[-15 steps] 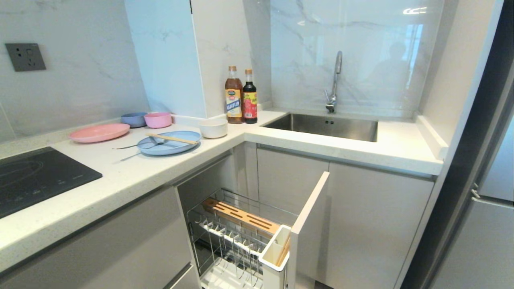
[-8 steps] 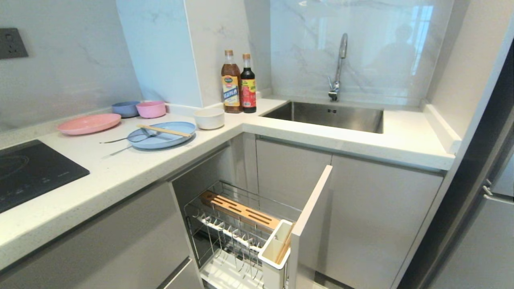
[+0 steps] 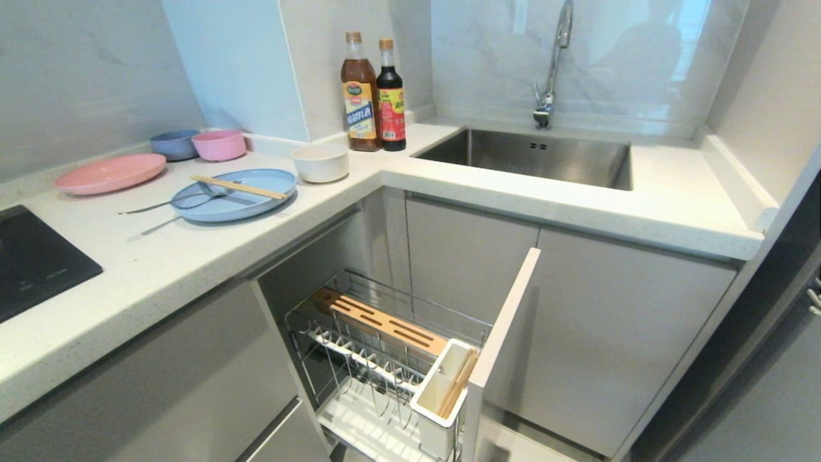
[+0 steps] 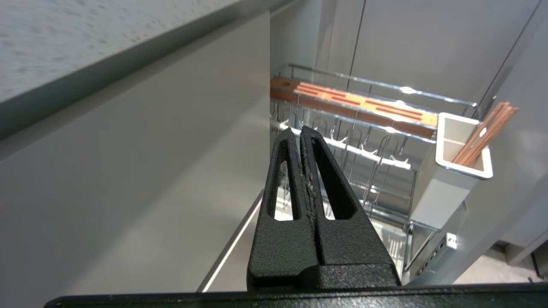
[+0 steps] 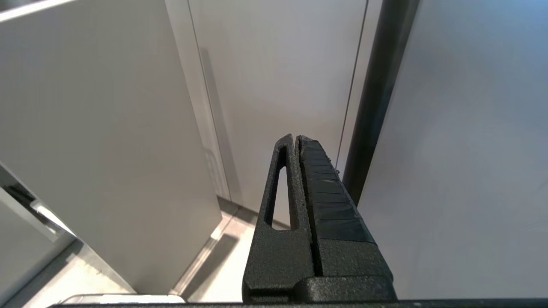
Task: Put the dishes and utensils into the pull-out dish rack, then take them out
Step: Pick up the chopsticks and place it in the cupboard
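view dipped lower since earlier, objects unmoved | left claw [image 4: 300,132] clenched empty beside pull-out dish rack [image 4: 368,128] | right claw [image 5: 295,139] clenched empty

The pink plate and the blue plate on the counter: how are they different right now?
The pink plate lies bare, while the blue plate carries chopsticks across its top and the head of a fork. The pink plate sits farther back near the wall, beside the small bowls; the blue plate is nearer the counter's front edge, next to the cream bowl. Both are round, shallow and lie flat on the counter.
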You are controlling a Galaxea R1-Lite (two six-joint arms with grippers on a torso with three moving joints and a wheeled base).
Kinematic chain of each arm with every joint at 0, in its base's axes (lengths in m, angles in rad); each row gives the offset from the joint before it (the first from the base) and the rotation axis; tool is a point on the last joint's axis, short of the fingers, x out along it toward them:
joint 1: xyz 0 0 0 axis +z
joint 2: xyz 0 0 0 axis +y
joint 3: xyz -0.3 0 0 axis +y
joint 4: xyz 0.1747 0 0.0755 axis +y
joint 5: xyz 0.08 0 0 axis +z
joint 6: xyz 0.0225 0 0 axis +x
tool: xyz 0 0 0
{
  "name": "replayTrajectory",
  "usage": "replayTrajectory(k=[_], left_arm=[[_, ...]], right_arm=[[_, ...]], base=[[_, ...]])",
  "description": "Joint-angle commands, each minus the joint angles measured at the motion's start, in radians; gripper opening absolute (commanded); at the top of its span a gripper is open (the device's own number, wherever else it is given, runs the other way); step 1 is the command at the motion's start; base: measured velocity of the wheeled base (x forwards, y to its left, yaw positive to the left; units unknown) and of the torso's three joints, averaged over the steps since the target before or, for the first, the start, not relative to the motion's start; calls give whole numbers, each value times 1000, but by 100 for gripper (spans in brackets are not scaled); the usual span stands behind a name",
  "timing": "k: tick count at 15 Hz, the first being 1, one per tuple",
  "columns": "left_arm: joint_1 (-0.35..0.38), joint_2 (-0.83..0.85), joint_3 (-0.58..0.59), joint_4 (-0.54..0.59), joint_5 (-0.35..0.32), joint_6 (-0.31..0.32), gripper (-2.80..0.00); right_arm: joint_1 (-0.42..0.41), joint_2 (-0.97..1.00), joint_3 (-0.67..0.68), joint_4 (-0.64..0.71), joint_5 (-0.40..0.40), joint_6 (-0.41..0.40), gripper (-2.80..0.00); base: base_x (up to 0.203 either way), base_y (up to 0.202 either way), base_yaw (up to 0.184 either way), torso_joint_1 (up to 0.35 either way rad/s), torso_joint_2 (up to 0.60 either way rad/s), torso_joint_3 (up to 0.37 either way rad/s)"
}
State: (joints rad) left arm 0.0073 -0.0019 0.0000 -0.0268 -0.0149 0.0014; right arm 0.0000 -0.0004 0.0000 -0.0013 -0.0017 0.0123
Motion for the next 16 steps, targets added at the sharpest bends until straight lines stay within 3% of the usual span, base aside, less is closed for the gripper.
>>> replayTrajectory(k=[1, 16], left_arm=[[0, 0, 11, -1, 0, 0, -280], [1, 0, 13, -4, 4, -17, -280]], right_arm=[[0, 0, 2, 0, 0, 0, -280], [0, 0, 2, 0, 0, 0, -280]], base=[[0, 0, 0, 6, 2, -202], [0, 0, 0, 3, 2, -193]])
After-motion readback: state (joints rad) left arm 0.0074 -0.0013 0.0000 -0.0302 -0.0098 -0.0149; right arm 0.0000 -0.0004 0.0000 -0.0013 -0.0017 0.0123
